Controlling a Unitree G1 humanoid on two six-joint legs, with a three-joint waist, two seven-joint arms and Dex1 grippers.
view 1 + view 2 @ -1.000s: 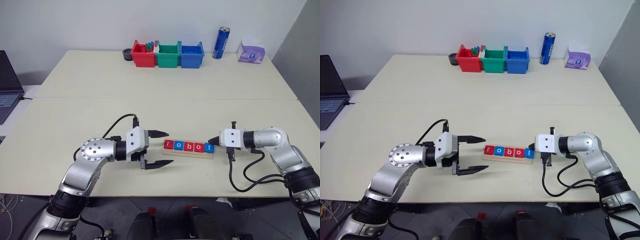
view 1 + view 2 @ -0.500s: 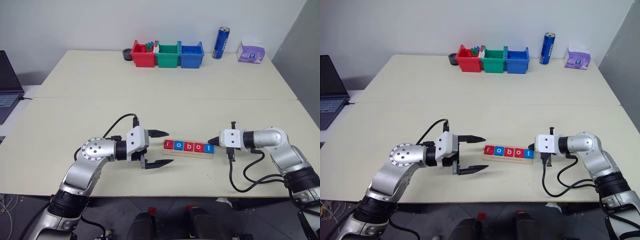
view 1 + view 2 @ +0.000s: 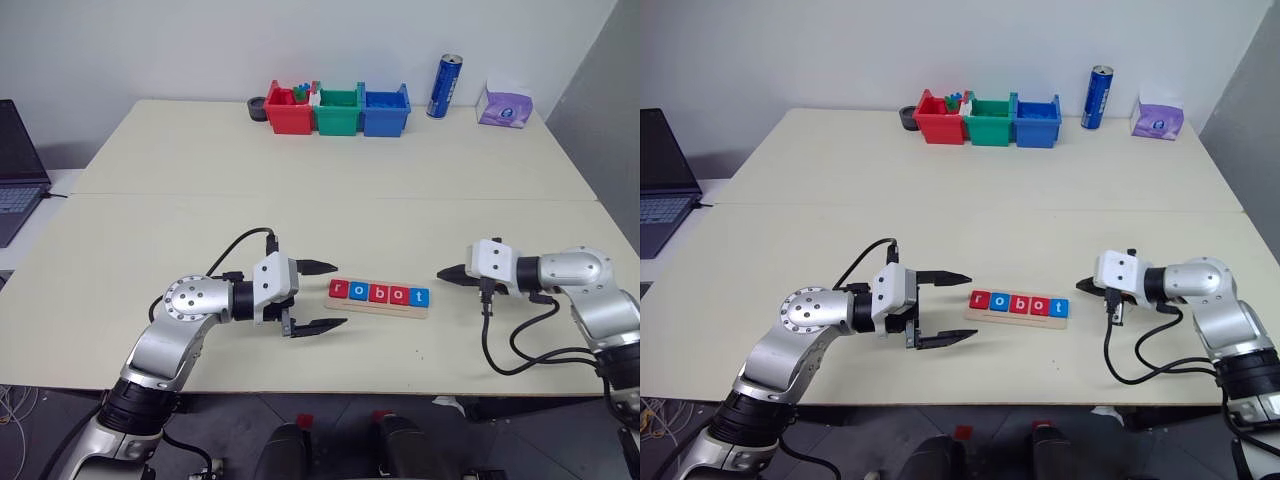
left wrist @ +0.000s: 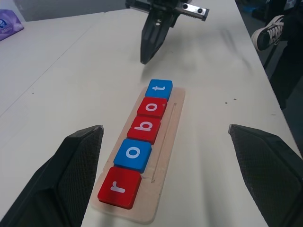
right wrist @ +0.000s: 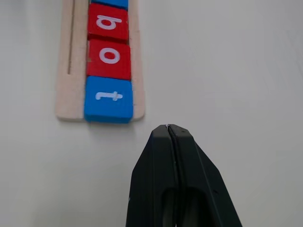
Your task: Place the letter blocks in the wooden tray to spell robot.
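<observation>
Left wrist view looks down on the wooden tray [image 4: 163,156] on the tabletop [image 3: 300,200], holding five letter blocks [image 4: 139,153] in a row: red r, blue o, red b, red o, blue t, reading "robot". Left tool [image 3: 318,296] gapes wide beside the r end. Right tool [image 3: 447,273], pinched together and empty, sits just off the t end. Red, green and blue bins [image 3: 337,109] stand far back.
</observation>
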